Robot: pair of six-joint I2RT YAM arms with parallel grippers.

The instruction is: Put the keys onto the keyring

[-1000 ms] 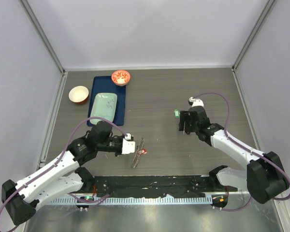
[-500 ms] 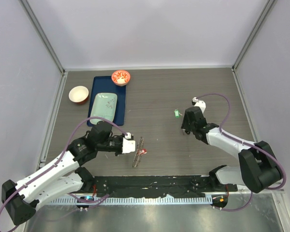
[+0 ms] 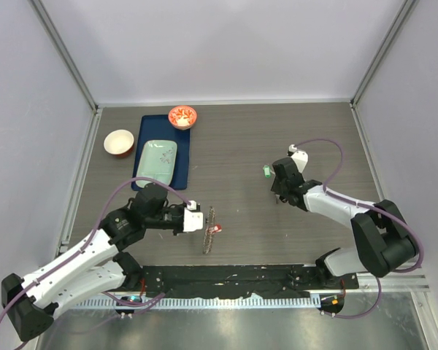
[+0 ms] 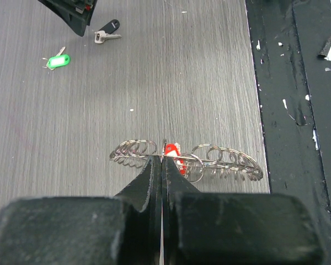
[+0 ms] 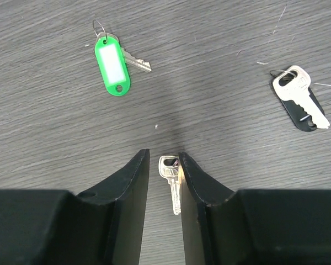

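My left gripper (image 3: 201, 223) is shut on the keyring (image 3: 209, 230), a silvery ring of small loops held edge-on well above the table. A red key (image 3: 217, 229) hangs on it. In the left wrist view the keyring (image 4: 220, 161) spans across my gripper (image 4: 163, 161), with the red key (image 4: 172, 152) beside the tips. My right gripper (image 3: 279, 194) is low over the table, its jaws slightly apart. In the right wrist view a silver key (image 5: 172, 179) lies between the fingers of that gripper (image 5: 164, 160), against the right finger. A green key (image 5: 112, 64) lies ahead to the left and a black key (image 5: 300, 102) to the right.
A blue tray (image 3: 142, 131) with a pale green plate (image 3: 155, 160) sits at the back left. A red bowl (image 3: 182, 115) and a brown-rimmed white bowl (image 3: 119, 142) stand by it. A black strip (image 3: 226, 275) runs along the near table edge.
My right gripper has swung and shifted slightly left, closer to the green key, and its wrist has turned. My left gripper and the keyring have stayed put.
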